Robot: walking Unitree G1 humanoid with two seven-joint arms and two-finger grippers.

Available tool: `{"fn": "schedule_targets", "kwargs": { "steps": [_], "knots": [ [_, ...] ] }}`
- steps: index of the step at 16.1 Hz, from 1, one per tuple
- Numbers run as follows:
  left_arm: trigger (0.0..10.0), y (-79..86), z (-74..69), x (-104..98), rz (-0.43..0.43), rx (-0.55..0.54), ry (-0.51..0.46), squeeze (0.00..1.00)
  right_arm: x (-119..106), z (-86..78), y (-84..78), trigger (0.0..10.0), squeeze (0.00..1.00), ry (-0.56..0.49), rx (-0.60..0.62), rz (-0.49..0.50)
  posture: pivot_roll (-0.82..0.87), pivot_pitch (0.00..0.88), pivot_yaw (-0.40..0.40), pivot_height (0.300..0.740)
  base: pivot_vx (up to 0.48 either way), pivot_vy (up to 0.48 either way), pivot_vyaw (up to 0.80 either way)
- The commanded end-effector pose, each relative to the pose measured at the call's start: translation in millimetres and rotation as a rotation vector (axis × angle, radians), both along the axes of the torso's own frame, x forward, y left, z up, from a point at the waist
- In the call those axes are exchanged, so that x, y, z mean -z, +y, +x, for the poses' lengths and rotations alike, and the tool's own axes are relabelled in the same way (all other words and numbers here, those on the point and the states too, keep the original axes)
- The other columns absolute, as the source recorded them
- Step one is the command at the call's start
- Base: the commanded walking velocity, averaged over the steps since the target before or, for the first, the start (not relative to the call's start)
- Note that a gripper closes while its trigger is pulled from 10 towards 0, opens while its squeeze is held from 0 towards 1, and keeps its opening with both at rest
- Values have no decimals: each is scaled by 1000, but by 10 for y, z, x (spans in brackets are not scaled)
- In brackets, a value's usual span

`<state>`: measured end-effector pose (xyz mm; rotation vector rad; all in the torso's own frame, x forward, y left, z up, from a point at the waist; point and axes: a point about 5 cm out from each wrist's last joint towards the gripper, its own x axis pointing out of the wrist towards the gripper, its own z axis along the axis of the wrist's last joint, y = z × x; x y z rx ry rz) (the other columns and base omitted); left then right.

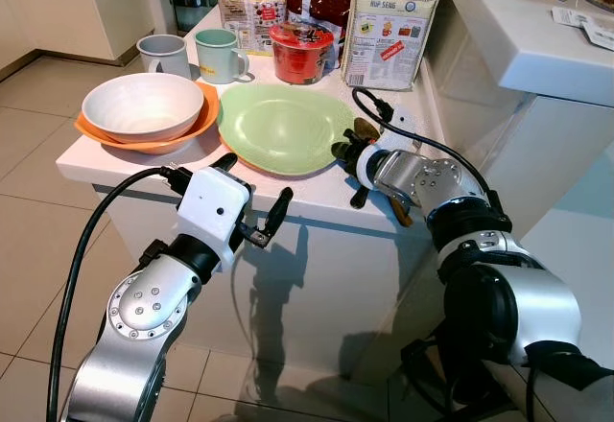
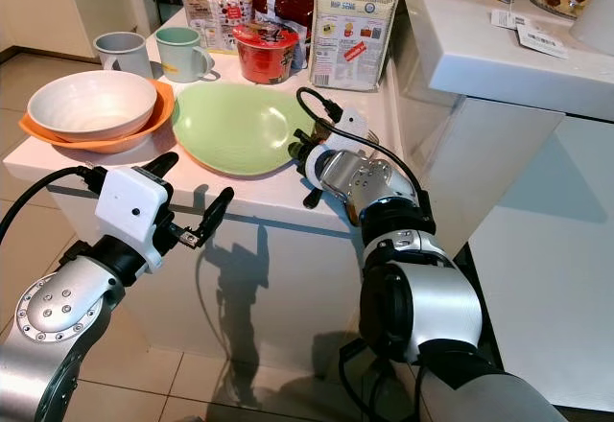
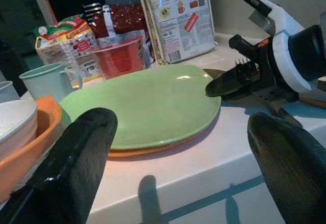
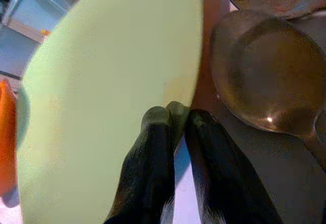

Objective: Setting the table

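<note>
Where the white desk [image 1: 317, 201] ends, a pale green plate [image 1: 283, 127] lies flat near the front edge, beside a white bowl [image 1: 142, 105] nested in an orange one. The right hand [image 1: 343, 150] sits at the plate's right rim, its fingers pressed together over the edge. The left hand [image 1: 253, 199] hovers in front of the desk, fingers apart, just short of the plate.

A pale green plate [image 1: 283, 127] lies just past the black fingertips of the right gripper [image 4: 175, 114]. A white bowl [image 1: 142, 105] sits in an orange dish [image 1: 197, 127] beyond the left gripper [image 1: 251, 190], and by the right are bronze-brown spoons [image 4: 265, 76].
</note>
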<state>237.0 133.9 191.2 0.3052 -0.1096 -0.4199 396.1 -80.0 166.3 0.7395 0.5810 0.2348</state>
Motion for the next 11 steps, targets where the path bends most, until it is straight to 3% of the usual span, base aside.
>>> {"fn": "schedule_targets", "kwargs": {
  "steps": [1,10,11],
  "knots": [
    [10000,-30,9,-24,4,16,-13,0,21,-5,-72,0,0,13,5,-27,49,0,-64,740,0,0,0],
    [10000,-42,47,-42,7,36,-26,0,-287,-14,-314,0,0,-71,45,35,37,0,-43,740,0,0,0],
    [10000,-47,56,-47,6,38,-29,0,-347,-21,-357,0,0,-126,68,55,38,0,-41,740,0,0,0]
  ]
}}
